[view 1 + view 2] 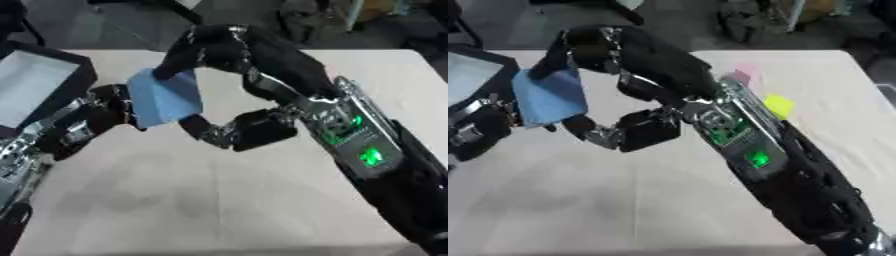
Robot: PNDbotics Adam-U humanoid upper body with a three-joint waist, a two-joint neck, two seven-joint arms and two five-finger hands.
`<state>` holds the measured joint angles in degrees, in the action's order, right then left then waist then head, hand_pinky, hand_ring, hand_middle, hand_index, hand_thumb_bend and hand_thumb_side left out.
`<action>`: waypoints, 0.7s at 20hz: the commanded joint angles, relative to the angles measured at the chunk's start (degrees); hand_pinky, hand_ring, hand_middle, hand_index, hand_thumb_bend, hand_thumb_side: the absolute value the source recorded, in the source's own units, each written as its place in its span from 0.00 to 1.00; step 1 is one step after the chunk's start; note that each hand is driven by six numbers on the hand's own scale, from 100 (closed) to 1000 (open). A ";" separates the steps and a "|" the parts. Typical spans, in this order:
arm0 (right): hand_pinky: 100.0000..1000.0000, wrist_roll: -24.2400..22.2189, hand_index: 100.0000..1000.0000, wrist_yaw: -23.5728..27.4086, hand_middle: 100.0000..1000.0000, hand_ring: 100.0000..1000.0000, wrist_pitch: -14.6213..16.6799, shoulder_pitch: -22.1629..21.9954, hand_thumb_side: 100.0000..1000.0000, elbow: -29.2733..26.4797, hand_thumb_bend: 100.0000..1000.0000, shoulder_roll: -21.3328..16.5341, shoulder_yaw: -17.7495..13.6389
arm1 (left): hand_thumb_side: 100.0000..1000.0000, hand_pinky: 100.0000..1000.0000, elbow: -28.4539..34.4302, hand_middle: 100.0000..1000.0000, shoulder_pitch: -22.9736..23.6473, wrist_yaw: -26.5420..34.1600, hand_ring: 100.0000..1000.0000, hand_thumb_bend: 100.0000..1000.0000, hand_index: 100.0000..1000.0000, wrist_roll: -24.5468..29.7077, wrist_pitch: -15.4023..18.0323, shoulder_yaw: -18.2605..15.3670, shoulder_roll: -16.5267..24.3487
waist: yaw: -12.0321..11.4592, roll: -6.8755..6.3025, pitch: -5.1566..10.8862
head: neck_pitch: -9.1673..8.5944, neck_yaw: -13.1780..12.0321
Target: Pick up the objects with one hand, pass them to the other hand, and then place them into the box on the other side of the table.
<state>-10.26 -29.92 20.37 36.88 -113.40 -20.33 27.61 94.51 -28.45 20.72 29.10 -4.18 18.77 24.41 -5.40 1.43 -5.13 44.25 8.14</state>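
We can read no brand, label or writing anywhere; the only markings are green lights glowing on the right forearm.

Our right hand (229,50) reaches across from the right side of the counter (262,200), forearm slanting up toward the far left, wrist bent so the fingers curl down over the top edge of a blue cloth-like object (164,99). The thumb comes up from below and touches the object's lower corner, so this hand is grasping the blue object and holding it above the counter, near the left side.

Our left hand (103,111) comes in from the left, dark and partly hidden behind the blue object, touching its left edge; we cannot tell whether its fingers are closed on it.

Just left of both hands stands the box (35,85), black-walled with a pale inside, at the counter's left edge.

Only the right eye view shows a pink piece (745,74) and a yellow piece (780,105) lying on the counter beyond the right forearm; the left eye view hides them behind the arm.
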 commanded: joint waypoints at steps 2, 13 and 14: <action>0.70 -0.29 0.74 -1.28 0.52 0.59 1.11 1.54 0.00 -1.07 0.04 0.01 -0.09 | 0.59 0.67 1.63 0.69 -1.48 0.63 0.67 0.60 0.83 0.72 -0.71 0.83 1.10 | -0.35 -0.31 0.37 | -0.13 0.30; 0.69 0.85 0.75 -6.80 0.53 0.60 4.41 1.78 0.00 0.86 0.06 0.30 0.75 | 0.58 0.67 2.24 0.69 -1.97 0.73 0.67 0.61 0.82 1.94 -1.10 1.83 1.05 | -0.93 -0.38 0.02 | -0.13 0.54; 0.69 0.96 0.75 -7.20 0.53 0.60 4.60 1.76 0.00 1.22 0.06 0.40 0.85 | 0.58 0.67 2.30 0.69 -1.99 0.87 0.67 0.61 0.82 2.03 -1.14 1.90 0.99 | -0.93 -0.42 -0.01 | -0.13 0.60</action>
<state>-9.36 -36.27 24.60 37.83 -112.39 -19.89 28.36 95.21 -29.25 21.28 30.83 -5.36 20.56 24.54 -6.30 1.30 -5.64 44.25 8.61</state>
